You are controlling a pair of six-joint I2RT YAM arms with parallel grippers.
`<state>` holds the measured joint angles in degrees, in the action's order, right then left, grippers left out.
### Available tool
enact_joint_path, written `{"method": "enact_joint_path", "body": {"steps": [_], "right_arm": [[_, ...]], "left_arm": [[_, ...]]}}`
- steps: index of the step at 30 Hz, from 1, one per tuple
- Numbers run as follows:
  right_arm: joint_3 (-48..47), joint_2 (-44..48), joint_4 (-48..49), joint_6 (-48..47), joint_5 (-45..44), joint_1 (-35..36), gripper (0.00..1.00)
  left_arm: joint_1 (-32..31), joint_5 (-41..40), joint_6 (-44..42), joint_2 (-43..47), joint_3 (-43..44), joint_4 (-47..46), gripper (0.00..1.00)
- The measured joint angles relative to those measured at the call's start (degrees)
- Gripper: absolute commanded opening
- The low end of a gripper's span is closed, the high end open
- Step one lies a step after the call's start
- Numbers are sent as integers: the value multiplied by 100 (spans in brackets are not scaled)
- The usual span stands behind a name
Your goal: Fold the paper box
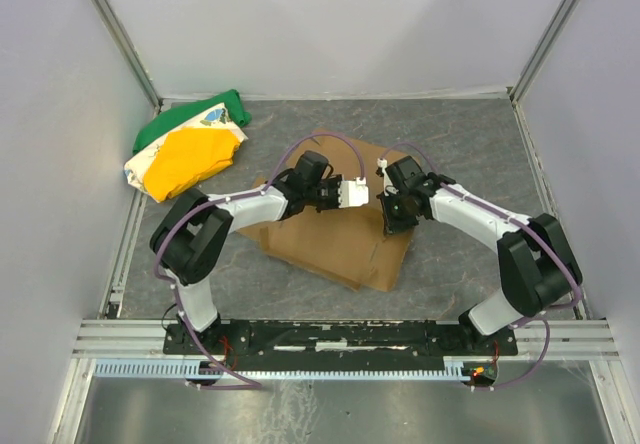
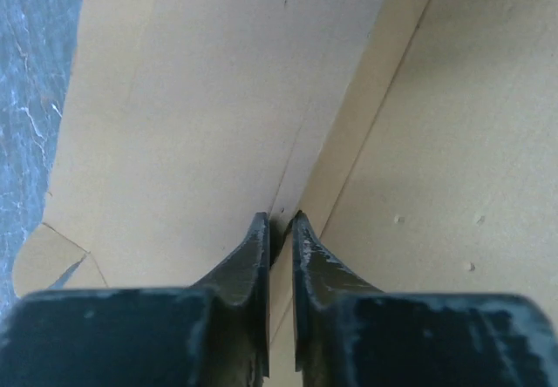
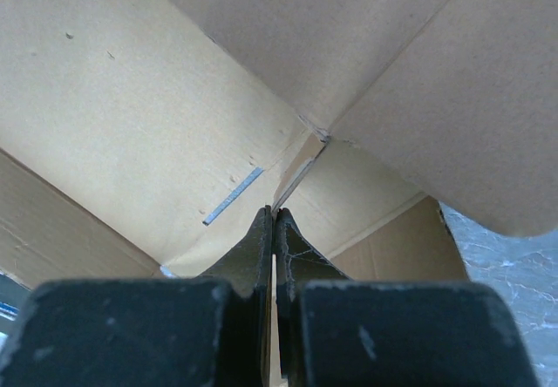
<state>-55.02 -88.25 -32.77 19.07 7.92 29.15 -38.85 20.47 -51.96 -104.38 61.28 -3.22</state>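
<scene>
Paper box [image 1: 340, 244] mid-frame. Left gripper [image 2: 279, 223] fingers nearly together, pinching a cardboard wall. Right gripper [image 3: 273, 217] pinched tight on a flap edge. Cloth bundle [image 1: 190, 149] upper left.

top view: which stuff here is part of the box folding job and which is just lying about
Part of the job:
paper box
left gripper
right gripper

Just lying about:
green, yellow and white cloth bundle
</scene>
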Motion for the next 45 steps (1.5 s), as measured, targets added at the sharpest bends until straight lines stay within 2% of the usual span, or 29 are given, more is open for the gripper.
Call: {"method": "enact_joint_path", "body": {"steps": [3,5,6,8,9,11,19,28,37,45], "right_arm": [[-177,-125,-153,-31,-111,-4,4],[-295,-223,-223,-28,-168,-4,12],[-356,-264,-264,-28,-199,-4,24],[-446,-310,-317,9,-245,-7,56],[-490,-313,-354,33,-245,-4,65],[-570,-310,-413,85,-297,-4,73],[-828,31,-767,223,-973,-232,75],[-638,1322,-909,389,-1281,-1875,76],[651,1349,-673,614,-490,-2450,74],[1615,1683,354,975,1200,-3908,74]], "left_arm": [[9,50,13,-57,131,153,3],[9,35,33,-83,195,219,3],[9,9,87,-96,229,251,3],[9,-57,205,-109,310,345,3],[9,-94,295,-125,367,396,3],[9,-146,492,-190,529,498,3],[-4,-190,1248,-518,1099,743,3],[-24,-289,1410,-531,1040,758,3],[-24,-407,1497,-570,1097,774,3],[-24,-404,1499,-573,1097,772,3]]}}
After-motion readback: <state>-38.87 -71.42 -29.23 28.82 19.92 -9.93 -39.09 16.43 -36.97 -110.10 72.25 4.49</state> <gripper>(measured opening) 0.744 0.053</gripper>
